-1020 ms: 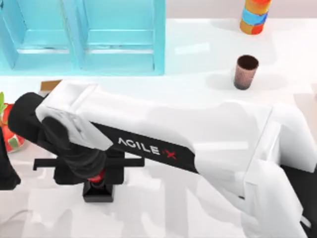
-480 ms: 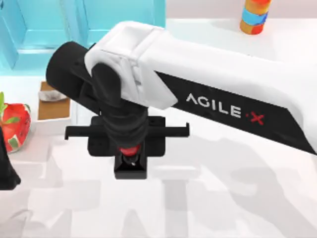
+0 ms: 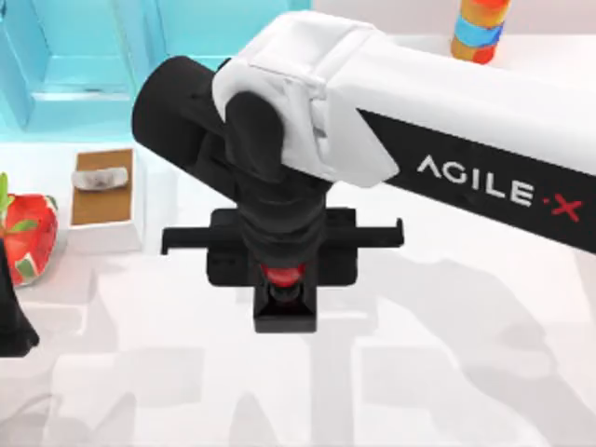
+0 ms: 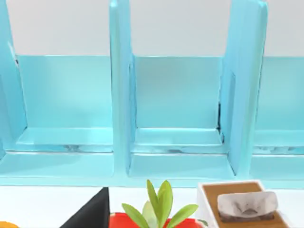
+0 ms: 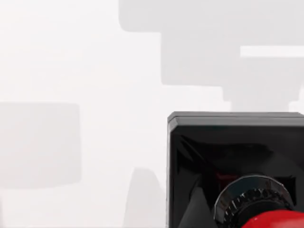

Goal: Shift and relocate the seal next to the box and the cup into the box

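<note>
Leftmost, the idle left arm (image 3: 11, 317) sits at the table's left edge, beside the strawberry thing. Centrally, the right gripper (image 3: 284, 284) is clamped on the red-knobbed, black-based seal (image 3: 284, 307), over the white table (image 3: 447, 372).

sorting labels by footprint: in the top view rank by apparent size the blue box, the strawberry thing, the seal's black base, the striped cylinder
1. blue box, though cut off by the frame.
2. strawberry thing.
3. seal base and striped cylinder look alike; the cylinder is cropped, so unranked.
</note>
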